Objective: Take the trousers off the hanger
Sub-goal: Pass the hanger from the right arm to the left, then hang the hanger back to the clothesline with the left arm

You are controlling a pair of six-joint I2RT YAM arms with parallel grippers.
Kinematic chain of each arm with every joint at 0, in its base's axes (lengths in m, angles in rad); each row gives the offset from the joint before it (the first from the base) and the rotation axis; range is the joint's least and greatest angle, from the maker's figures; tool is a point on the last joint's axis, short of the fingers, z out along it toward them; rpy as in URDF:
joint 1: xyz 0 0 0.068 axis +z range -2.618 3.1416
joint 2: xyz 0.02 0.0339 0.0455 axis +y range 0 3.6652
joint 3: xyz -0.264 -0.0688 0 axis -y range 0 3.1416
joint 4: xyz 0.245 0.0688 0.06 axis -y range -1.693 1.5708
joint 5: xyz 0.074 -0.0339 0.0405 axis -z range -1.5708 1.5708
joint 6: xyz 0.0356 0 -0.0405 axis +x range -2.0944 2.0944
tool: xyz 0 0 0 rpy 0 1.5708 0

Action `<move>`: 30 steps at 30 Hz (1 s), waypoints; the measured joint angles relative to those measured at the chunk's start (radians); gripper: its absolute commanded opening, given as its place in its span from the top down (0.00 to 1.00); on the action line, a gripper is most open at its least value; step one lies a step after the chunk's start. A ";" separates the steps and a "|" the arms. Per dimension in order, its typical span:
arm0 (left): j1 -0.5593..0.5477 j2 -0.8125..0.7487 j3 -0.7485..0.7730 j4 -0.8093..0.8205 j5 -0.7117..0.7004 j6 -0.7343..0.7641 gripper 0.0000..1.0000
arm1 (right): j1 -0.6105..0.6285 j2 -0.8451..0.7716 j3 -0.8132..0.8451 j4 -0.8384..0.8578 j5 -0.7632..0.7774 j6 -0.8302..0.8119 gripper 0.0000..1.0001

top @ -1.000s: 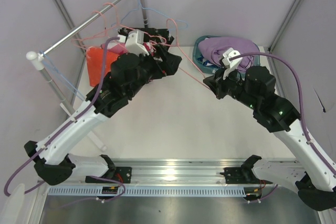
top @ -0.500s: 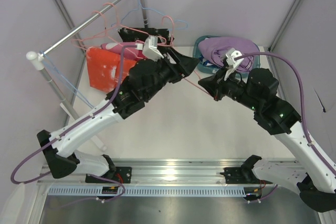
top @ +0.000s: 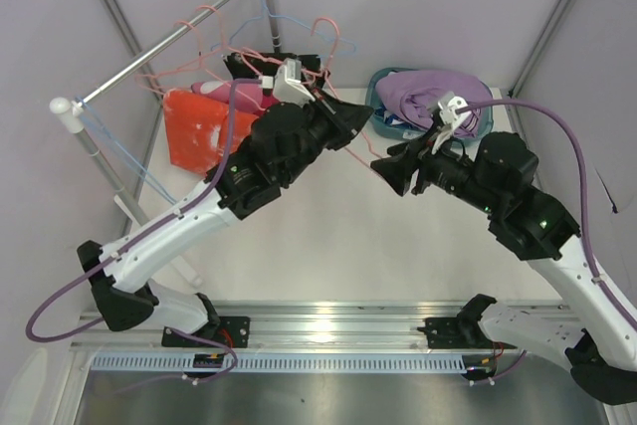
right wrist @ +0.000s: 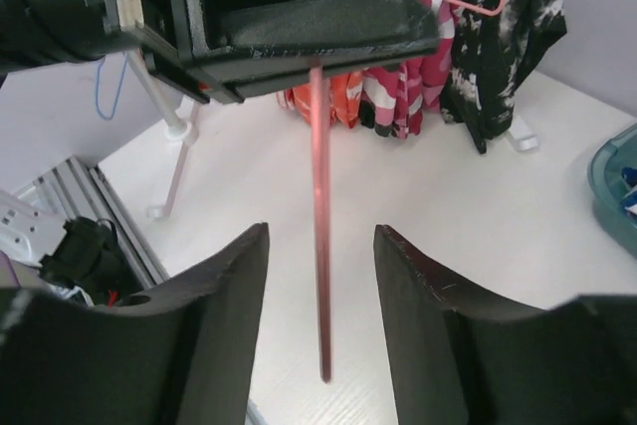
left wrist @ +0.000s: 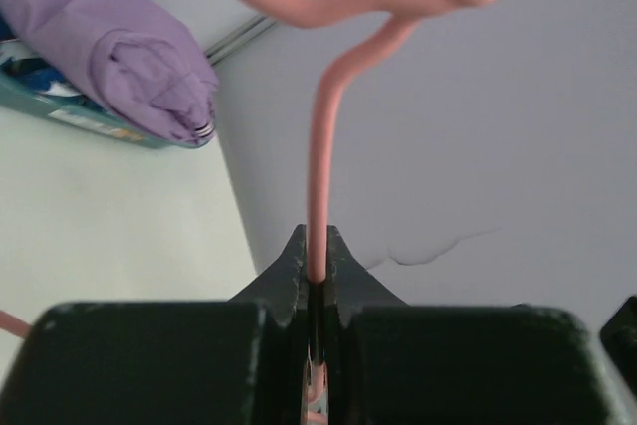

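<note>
1. Grip first: your left gripper [left wrist: 317, 266] is clamped tight on the pink hanger [left wrist: 320, 166], on the wire just below the twisted neck. My guess is that's to keep it steady while the other arm works
2. Your right gripper [right wrist: 320, 246] is partway open with that same wire running down through the gap. It touches neither finger as far as I can see, so it's holding nothing
3. Trousers: the orange pair [top: 194, 131], pink pair [top: 239, 99] and black pair [right wrist: 498, 27] hang at the rack [top: 149, 52], back left. The lavender pair [top: 423, 97] lies in the basket [top: 381, 111] on the right, which is probably the drop spot
4. The clamped hanger carries no pair, since its wire is bare in both wrist views
5. Something blue sits under the lavender pair, too cut off to name
6. In the right wrist view the wire seems to stop between the fingers; bend or bare end, no idea
</note>
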 measured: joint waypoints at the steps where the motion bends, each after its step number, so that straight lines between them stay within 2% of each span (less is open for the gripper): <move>1: 0.001 -0.009 0.000 -0.024 -0.009 0.000 1.00 | 0.000 0.005 0.023 -0.022 0.002 0.006 0.41; 5: 0.001 -0.079 -0.013 -0.150 -0.058 -0.014 1.00 | 0.000 0.021 0.131 -0.080 0.011 0.024 0.26; 10: 0.057 -0.265 -0.116 -0.217 -0.095 -0.018 1.00 | -0.001 -0.037 0.144 -0.109 0.053 0.028 0.19; 13: 0.160 -0.337 -0.156 -0.232 -0.077 -0.019 1.00 | -0.012 -0.049 0.145 -0.120 0.085 0.026 0.18; 18: 0.246 -0.386 -0.214 -0.256 -0.047 -0.016 1.00 | -0.048 0.007 0.153 -0.143 0.089 0.026 0.19; 30: 0.663 -0.410 -0.327 -0.211 0.253 0.001 1.00 | -0.104 0.067 0.102 -0.116 0.047 0.029 0.19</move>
